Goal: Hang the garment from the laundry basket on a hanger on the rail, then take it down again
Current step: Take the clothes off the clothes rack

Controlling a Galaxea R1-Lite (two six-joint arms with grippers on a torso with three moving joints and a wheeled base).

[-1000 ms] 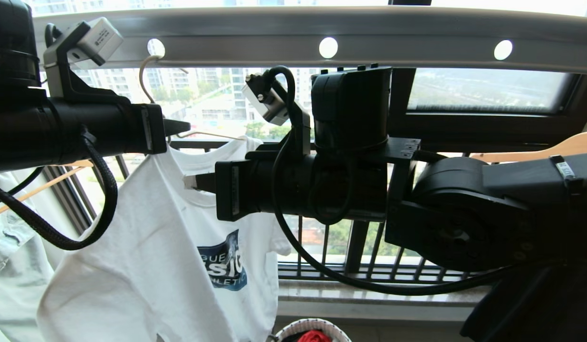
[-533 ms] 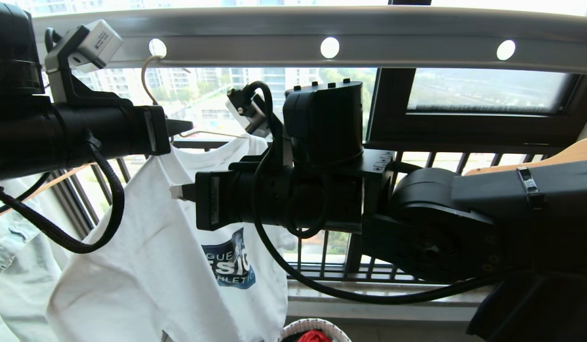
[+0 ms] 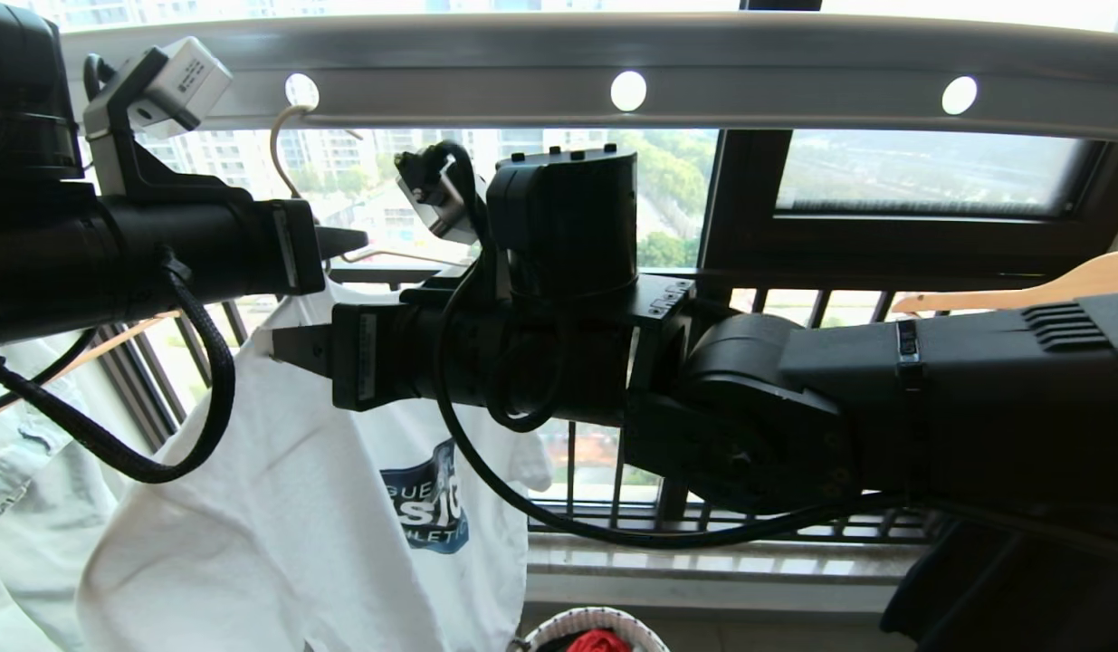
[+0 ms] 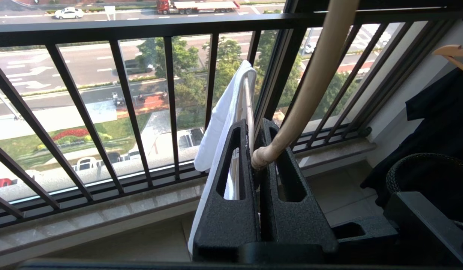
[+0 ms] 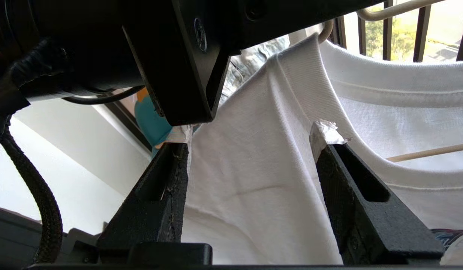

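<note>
The white T-shirt, the garment (image 3: pixel 278 507) (image 5: pixel 253 195) (image 4: pixel 224 112), hangs on the pale wire hanger (image 3: pixel 278 149) (image 4: pixel 310 86), whose hook sits in a hole of the grey rail (image 3: pixel 703 63). My left gripper (image 3: pixel 341 243) (image 4: pixel 255 129) is shut on the hanger's neck just below the hook. My right gripper (image 3: pixel 282 349) (image 5: pixel 252 140) is open at the shirt's left shoulder, and the shoulder cloth beside the ribbed collar lies between its fingers. The laundry basket (image 3: pixel 559 629) shows only its rim at the bottom, with a red cloth (image 3: pixel 597 641) inside.
A pale denim garment (image 3: pixel 15 471) hangs at the left on a wooden hanger (image 3: pixel 70 362). Another wooden hanger (image 3: pixel 1020 290) is at the right. The black barred window railing (image 3: pixel 613 507) and sill stand close behind. My right arm crosses the middle of the head view.
My right gripper has opened, letting go of the shirt near the collar, and has moved left along the shirt to its shoulder. The left gripper holds still on the hanger.
</note>
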